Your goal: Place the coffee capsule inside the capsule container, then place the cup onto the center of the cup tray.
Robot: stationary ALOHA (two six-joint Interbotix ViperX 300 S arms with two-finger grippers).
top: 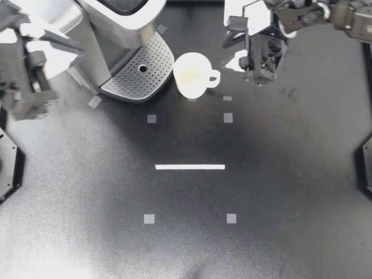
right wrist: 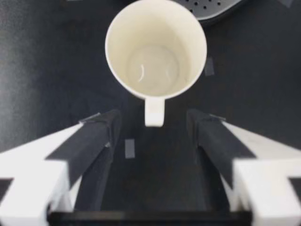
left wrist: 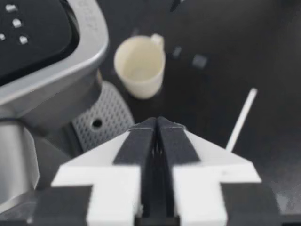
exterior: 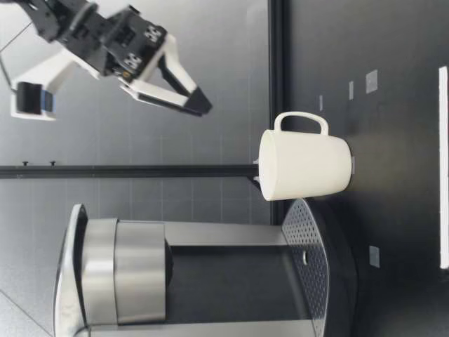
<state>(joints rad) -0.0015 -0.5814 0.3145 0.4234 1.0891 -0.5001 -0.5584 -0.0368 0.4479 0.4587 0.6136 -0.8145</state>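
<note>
Top view: cup [top: 192, 74] empty beside cup tray [top: 131, 81]; right gripper [top: 254, 75] wide open, left gripper [top: 40, 102] closed on nothing.

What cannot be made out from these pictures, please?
The coffee capsule: in no view.
The capsule container: not visible; the coffee machine is cut off by the top view's edge, and the left wrist view blurs it.
Whether the cup touches the cup tray: too close to tell in the top view; overlapping in the low view.
</note>
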